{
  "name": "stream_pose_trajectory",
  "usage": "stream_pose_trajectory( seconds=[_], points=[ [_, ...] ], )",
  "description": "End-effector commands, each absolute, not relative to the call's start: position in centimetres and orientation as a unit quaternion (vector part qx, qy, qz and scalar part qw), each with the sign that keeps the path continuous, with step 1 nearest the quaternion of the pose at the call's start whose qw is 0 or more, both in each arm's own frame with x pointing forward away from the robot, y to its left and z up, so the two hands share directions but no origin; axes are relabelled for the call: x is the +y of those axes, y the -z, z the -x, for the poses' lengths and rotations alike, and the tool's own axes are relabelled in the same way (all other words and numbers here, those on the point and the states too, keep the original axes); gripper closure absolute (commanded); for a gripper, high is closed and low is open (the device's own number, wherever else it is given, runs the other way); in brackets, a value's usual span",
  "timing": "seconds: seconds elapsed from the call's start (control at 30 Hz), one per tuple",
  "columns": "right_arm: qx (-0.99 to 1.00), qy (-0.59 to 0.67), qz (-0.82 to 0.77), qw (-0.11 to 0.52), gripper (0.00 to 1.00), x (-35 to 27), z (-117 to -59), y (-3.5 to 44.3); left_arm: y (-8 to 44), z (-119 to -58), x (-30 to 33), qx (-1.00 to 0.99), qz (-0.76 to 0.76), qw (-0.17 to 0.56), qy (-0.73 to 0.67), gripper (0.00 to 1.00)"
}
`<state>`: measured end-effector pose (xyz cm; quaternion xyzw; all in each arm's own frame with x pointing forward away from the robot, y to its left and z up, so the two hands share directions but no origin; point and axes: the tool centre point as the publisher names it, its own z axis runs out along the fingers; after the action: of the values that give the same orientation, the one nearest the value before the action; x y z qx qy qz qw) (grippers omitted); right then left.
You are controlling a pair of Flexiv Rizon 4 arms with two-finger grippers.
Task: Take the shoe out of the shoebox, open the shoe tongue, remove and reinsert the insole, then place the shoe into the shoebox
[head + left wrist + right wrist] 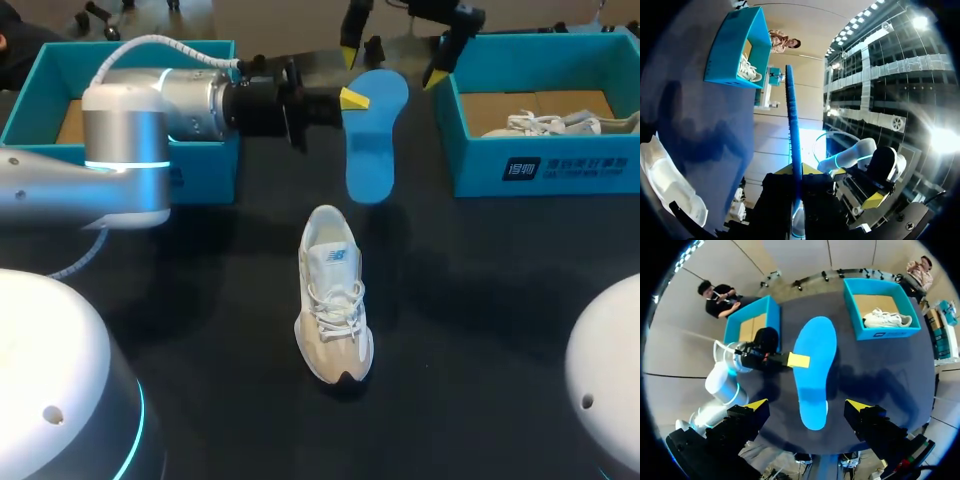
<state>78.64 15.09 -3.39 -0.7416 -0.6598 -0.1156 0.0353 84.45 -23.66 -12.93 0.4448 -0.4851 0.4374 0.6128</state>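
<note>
Holding the blue insole [376, 135] pinched by its edge in the left gripper [352, 98], above the table [480, 300] just beyond the shoe [335, 295] heel, both lengthwise in line; right gripper [392, 62] spread wide, empty.

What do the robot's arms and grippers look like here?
The left arm is built of silver-white cylindrical segments, with a glowing cyan ring at one joint and a white braided cable running along it. The left gripper and right gripper are both black and blocky, with wedge-shaped bright yellow tips.
</note>
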Motion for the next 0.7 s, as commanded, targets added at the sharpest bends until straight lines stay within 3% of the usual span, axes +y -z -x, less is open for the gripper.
stream_pose_trajectory(
  seconds=[0.03,0.7],
  points=[
    [-0.657,0.059,0.751,-0.022,0.00,15.6,-78.9,3.4,12.9,-84.3,-23.5,-0.486,-0.448,0.611,-0.436,1.00],
    [-0.648,0.043,0.759,-0.044,0.00,15.8,-80.2,4.3,12.8,-84.2,-24.0,-0.485,-0.446,0.612,-0.436,1.00]
  ],
)
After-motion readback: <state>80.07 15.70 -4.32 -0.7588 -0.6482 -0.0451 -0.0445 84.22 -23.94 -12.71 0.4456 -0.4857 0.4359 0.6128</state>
